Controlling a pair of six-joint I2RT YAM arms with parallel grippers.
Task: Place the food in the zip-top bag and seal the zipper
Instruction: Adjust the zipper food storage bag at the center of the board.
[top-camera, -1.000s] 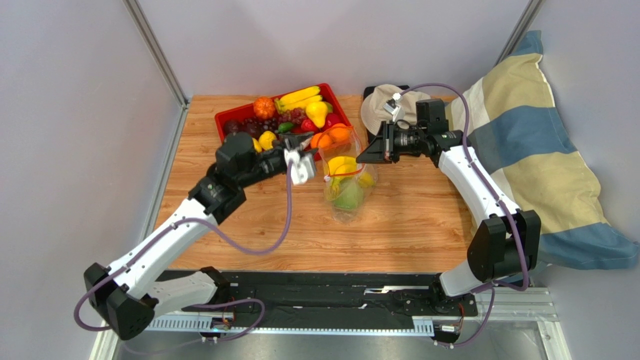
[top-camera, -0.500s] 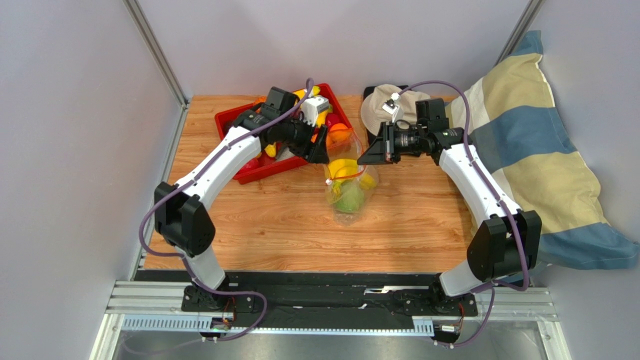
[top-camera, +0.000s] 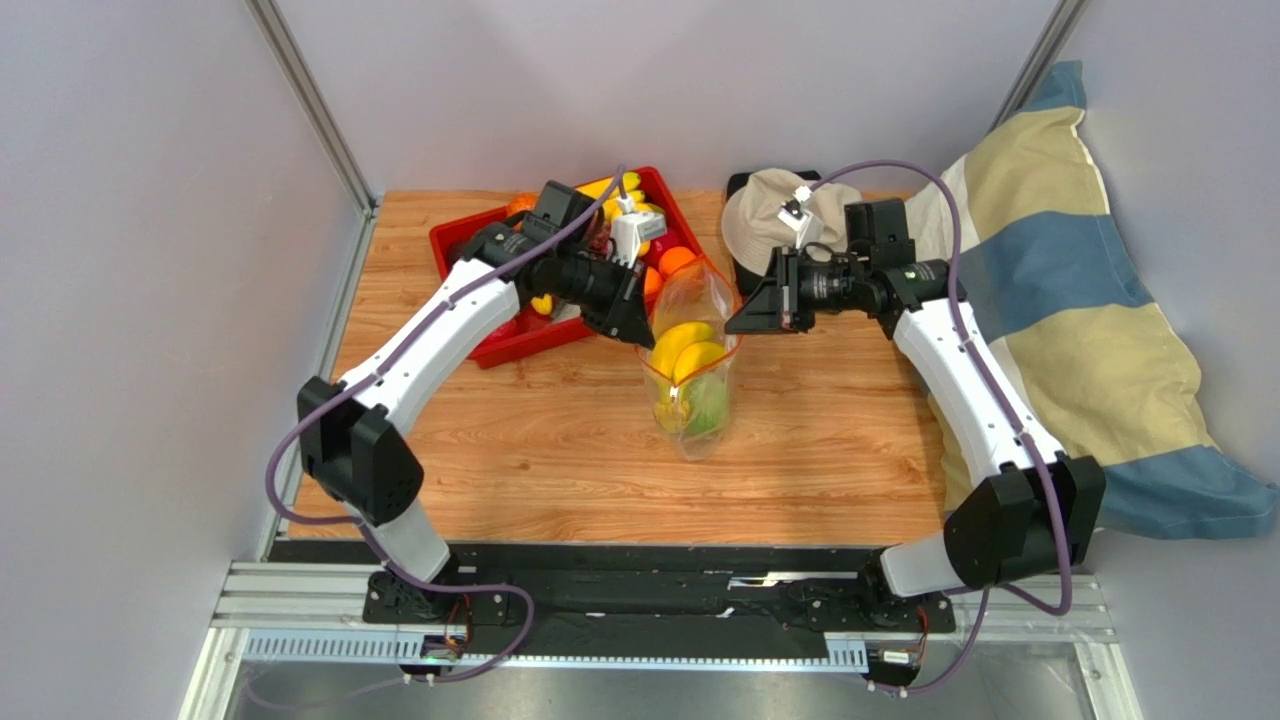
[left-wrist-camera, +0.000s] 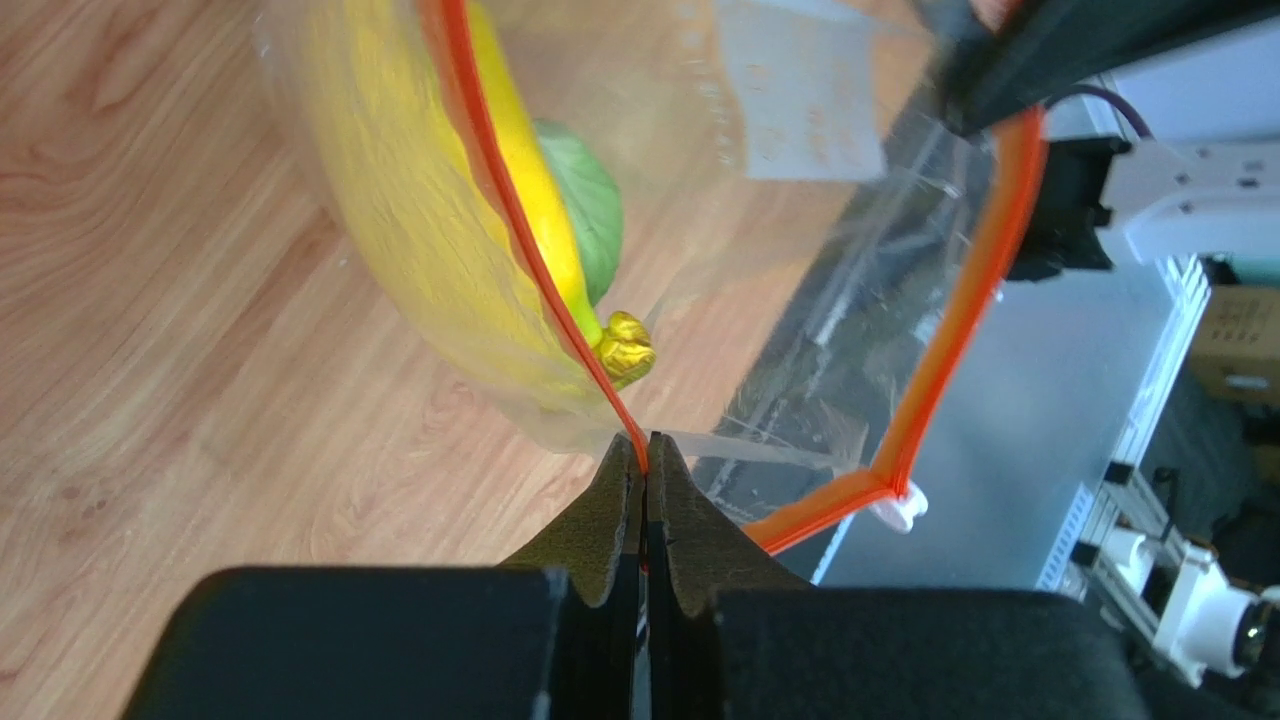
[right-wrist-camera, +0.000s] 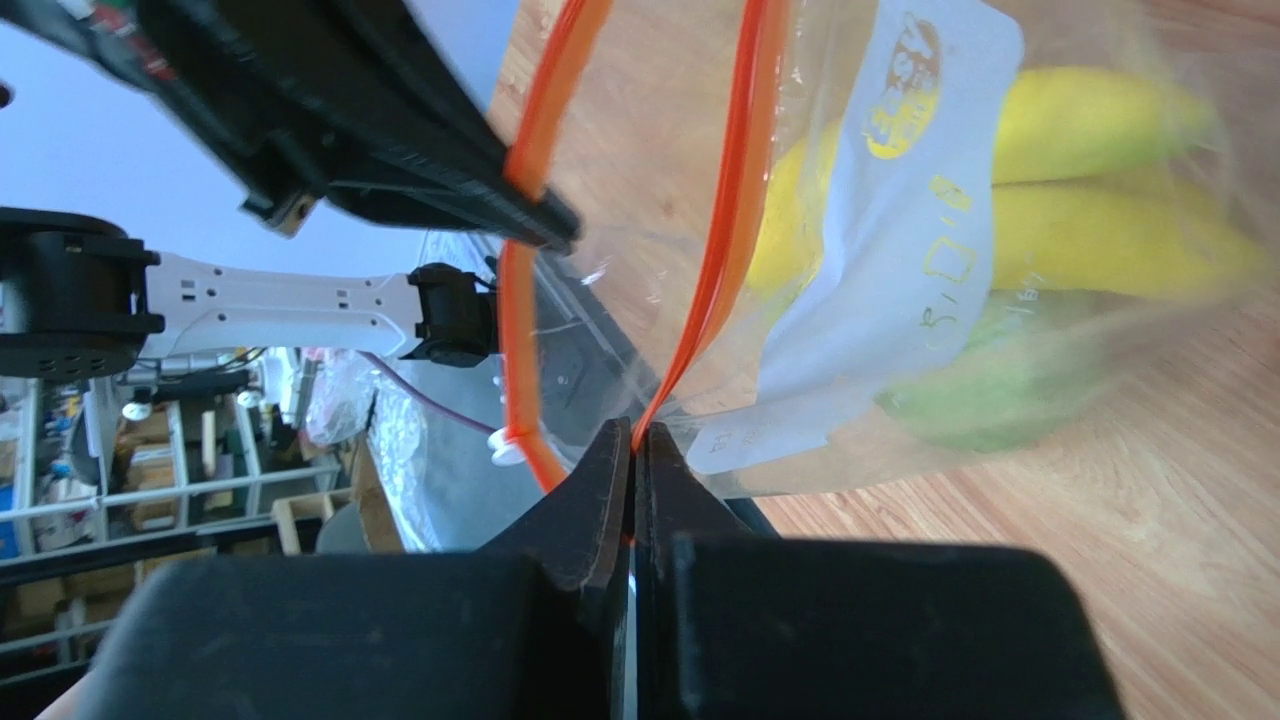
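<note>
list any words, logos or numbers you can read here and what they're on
The white label patch on the zip-top bag: an orange-yellow round logo and a few yellow marks, too blurred to read.
No other text, number or sign is visible.

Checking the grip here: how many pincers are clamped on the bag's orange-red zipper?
2. The left pincer pinches the zipper at the mouth's left side in the top view; the right pincer, its right side. Neither is hidden.
</note>
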